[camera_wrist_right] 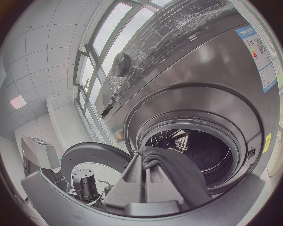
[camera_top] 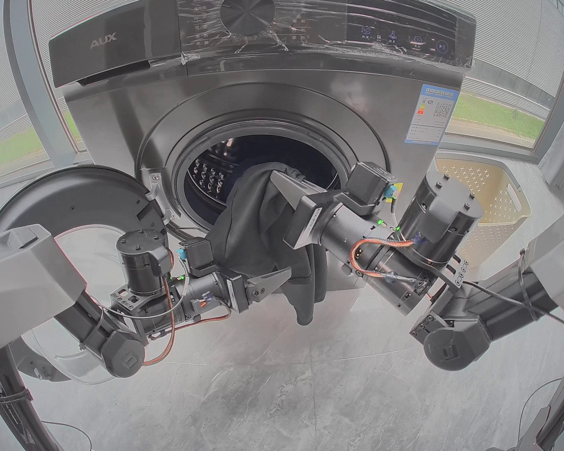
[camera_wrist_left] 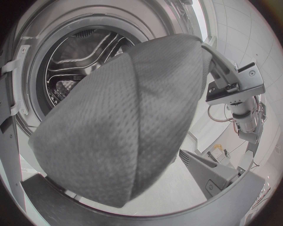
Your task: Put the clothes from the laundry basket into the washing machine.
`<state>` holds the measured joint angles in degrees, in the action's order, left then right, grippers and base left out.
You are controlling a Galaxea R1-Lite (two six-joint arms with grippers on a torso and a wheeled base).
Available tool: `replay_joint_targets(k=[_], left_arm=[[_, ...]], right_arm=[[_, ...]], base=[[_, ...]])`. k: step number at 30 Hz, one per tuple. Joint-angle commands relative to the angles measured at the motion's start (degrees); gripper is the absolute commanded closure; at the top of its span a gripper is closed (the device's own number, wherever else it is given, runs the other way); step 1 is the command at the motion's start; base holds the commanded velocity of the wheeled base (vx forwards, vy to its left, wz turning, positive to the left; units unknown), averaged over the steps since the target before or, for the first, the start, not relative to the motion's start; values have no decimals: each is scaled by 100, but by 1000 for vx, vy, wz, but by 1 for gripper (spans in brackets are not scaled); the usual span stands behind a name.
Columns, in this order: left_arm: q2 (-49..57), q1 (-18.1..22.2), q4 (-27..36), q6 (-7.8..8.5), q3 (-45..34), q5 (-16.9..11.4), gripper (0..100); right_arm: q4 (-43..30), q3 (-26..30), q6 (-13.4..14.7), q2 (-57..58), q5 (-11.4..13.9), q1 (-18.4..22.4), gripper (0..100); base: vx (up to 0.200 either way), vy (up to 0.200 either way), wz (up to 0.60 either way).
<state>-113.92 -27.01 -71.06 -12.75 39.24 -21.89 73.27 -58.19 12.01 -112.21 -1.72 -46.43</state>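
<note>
The washing machine [camera_top: 264, 111] has its door [camera_top: 76, 205] swung fully open to the robot's left, exposing the drum [camera_top: 217, 170]. The right gripper [camera_top: 281, 178] is at the mouth of the drum. Its two fingers are pressed together, with one edge of a dark grey garment [camera_top: 252, 235] pinched at the tips. The held edge is at the opening. The rest of the garment hangs down outside, in front of the lower rim, and its lowest end is clear of the floor [camera_top: 294, 381].

The left gripper [camera_top: 271, 283] is lower, just beside the hanging cloth. Its fingers are spread apart and clamp nothing (whether the cloth touches them cannot be told). The laundry basket [camera_top: 499, 199], beige and perforated, is to the right of the machine.

Markings:
- A blue-and-white label [camera_top: 432, 114] with coloured bars and a square code is fixed to the upper right of the front panel.
- A logo [camera_top: 103, 40] is printed on the drawer front at the upper left.
- The control panel [camera_top: 399, 35], which has lit icons, and the central dial [camera_top: 247, 13] are covered in clear film.
- A small yellow sticker [camera_wrist_right: 267, 142] is beside the door latch.
</note>
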Motion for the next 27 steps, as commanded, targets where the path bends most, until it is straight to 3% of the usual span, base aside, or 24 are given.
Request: replay_joint_targets(k=[1,14,19,27], left_arm=[[248,-50,4,-26,-75,1,0],[546,-260,-145,-43,-356,1,0],[415,-260,-303,-166,-347,10,0],[-69,-252,-699,-175,-180,256,0]], right_arm=[[4,-26,-5,-37,-4,47,100],[4,-140,3,-125,-21,135,100],[4,-140,3,-134,-21,135,100],[4,-132,3,-125,-21,82,100]], base=[[0,0,0],[0,0,0],[0,0,0],[0,0,0]])
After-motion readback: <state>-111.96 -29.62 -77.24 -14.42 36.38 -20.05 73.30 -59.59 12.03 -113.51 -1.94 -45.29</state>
